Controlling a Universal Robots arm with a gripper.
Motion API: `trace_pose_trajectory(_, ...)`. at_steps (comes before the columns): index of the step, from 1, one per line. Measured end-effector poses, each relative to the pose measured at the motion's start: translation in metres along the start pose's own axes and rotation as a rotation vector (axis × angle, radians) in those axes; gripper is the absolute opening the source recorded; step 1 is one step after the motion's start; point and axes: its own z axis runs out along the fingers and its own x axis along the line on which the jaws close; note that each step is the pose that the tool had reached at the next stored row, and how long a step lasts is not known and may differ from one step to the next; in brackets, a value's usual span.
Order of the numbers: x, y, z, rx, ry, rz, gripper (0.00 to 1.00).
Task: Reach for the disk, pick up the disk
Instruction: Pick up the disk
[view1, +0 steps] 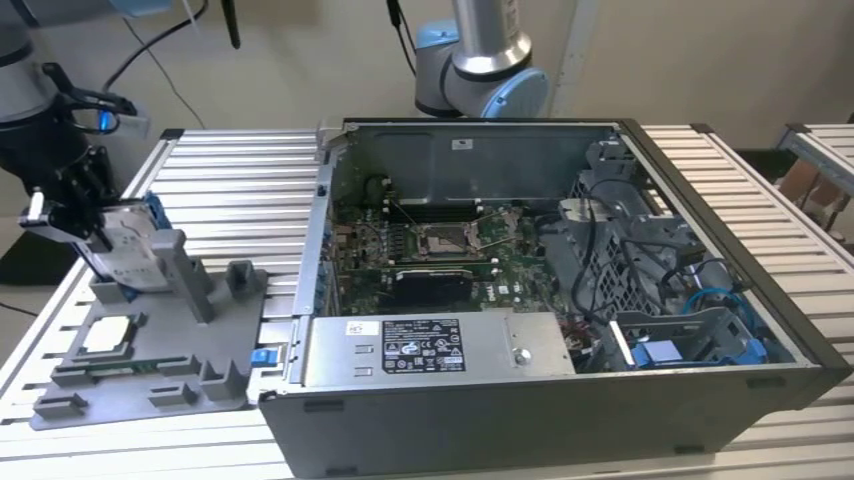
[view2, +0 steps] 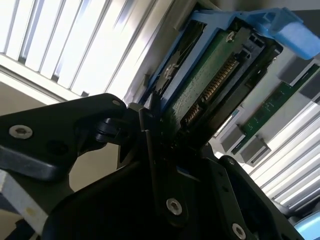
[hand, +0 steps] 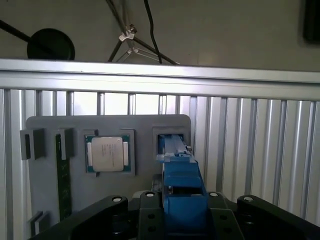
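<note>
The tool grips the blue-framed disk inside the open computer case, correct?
Not quite. In the exterior view the tool grips the disk over the gray fixture at the exterior view's left, outside the computer case, not inside it.

Hemmed in at the disk (view1: 130, 240) by the fingers (hand: 150, 214) of the gripper (view1: 94, 238), tight on both flanks of the blue frame, and by a tall grey post (view1: 178, 262) just beside it on the exterior view's right. Barred farther that way by a shorter post (view1: 242, 276), then by the open computer case (view1: 534, 420). Open overhead of the grey fixture (view1: 200, 370), apart from the arm itself. Easily passed over at the processor chip (view1: 110, 335) and memory strip (hand: 62, 180), the one flat in its recess, the other on edge in its holders. Free along the bare slatted counter (view1: 240, 165) behind the fixture, as far as a second arm's base (view1: 481, 75) and hanging cables (view1: 147, 50).
</note>
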Motion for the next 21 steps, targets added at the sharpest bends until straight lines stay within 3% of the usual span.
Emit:
trace_pose_trajectory(10,-0.0003,0.0000,-0.0100,0.0000,0.0000,0.000,0.00)
trace_pose_trajectory(17,-0.0008,0.0001,-0.0275,0.0000,0.0000,0.000,0.00)
trace_pose_trajectory(21,-0.0010,0.0001,-0.0333,0.0001,0.0000,0.000,0.00)
